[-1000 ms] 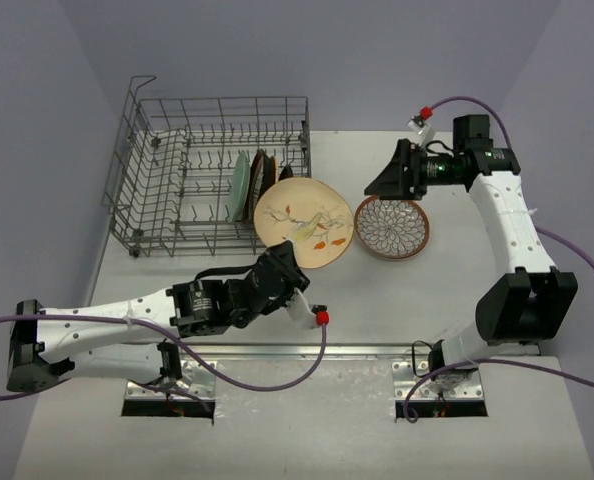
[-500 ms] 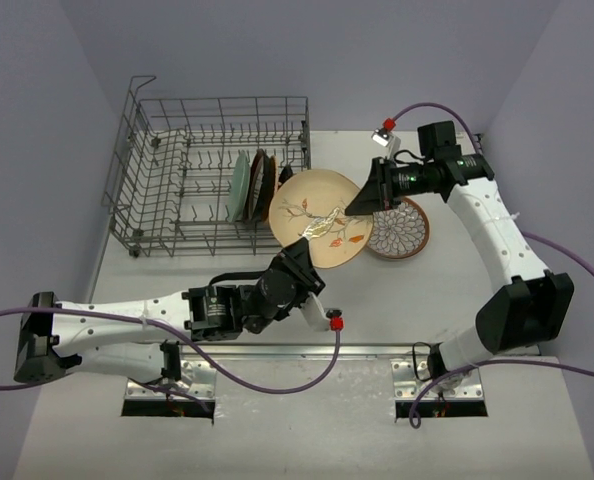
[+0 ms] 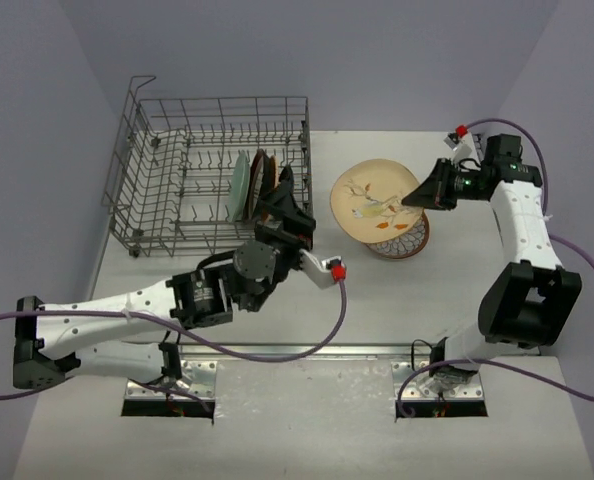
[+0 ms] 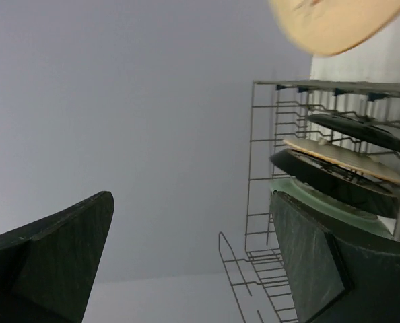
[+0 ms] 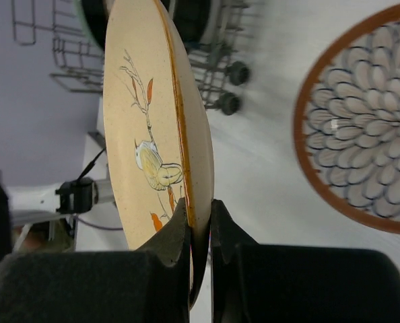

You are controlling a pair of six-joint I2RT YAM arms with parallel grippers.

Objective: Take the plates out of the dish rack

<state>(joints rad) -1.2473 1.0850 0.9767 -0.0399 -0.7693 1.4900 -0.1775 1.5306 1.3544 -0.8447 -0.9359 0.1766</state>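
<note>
My right gripper is shut on the rim of a cream plate painted with a bird. It holds the plate tilted in the air, over the left part of a brown-rimmed petal-pattern plate that lies flat on the table. The grey wire dish rack stands at the back left. At its right end several plates stand on edge, a pale green one farthest from my left gripper. That gripper is open and holds nothing, close by the rack's right end.
The rack's left part shows only bare upright tines. Its small wheels rest on the white table. A purple cable loops from the left arm across the table's near side. Grey walls close the scene behind and at both sides.
The left gripper let go of the cream plate and swung back toward the rack. The right gripper shut on the plate's rim and carried it right, over the petal plate.
</note>
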